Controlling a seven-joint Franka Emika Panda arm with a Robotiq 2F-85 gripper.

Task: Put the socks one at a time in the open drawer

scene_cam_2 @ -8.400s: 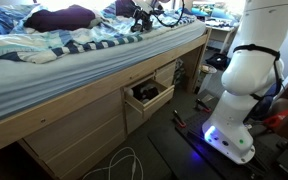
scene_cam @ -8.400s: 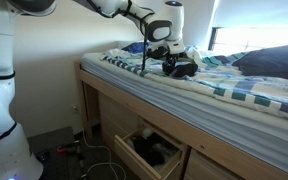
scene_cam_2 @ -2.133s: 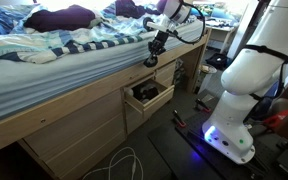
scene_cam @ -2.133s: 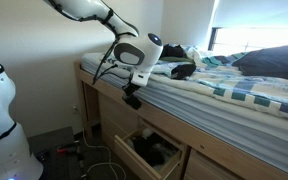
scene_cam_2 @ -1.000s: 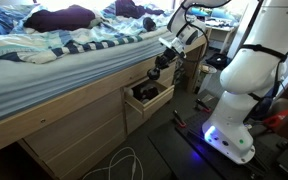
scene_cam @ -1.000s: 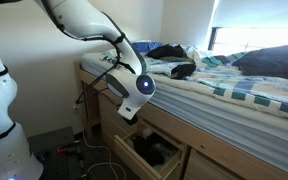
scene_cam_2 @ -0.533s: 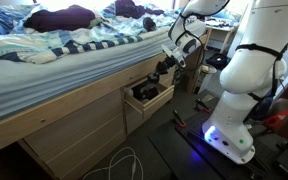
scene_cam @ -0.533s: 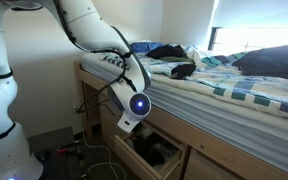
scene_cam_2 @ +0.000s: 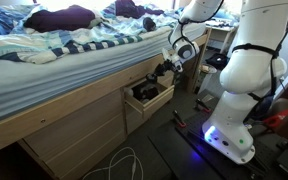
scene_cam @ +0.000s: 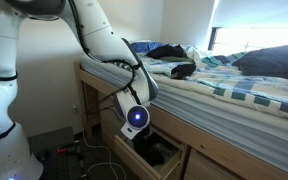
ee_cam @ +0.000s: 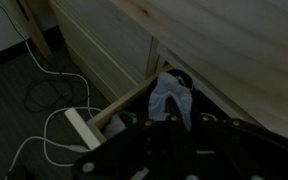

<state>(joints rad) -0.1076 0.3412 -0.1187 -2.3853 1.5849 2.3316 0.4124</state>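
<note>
Socks [scene_cam: 180, 69] show as 1 dark heap on top of the bed, on the blue-and-white striped bedding [scene_cam: 234, 88] near the mattress edge; you cannot count single pieces in it. The drawer [scene_cam: 132, 163] stands pulled out of the bed frame below the mattress, its plain pale-wood front facing the floor space. In an exterior view dark fabric [scene_cam: 160, 152] lies inside it, and the wrist view shows the drawer's front rim [ee_cam: 112, 113] with a pale bluish-white cloth [ee_cam: 171, 97] bunched against the inside.

Your pincer [scene_cam_2: 161, 72] hangs just above the open drawer, tilted down toward its inside, close under the mattress edge. Its jaws are closed together. A dark lump sits at its tip in that exterior view, but you cannot tell sock from fingers there. In the wrist view the pincer [ee_cam: 174, 132] is only a dark mass along the bottom edge, with the drawer's opening right ahead of it.

The arm bends down from above the bed, past the side rail. White cables [ee_cam: 46, 128] loop on the dark floor in front of the drawer. The large navy pillow [scene_cam: 274, 60] lies further along the bed, well apart from the sock heap.
</note>
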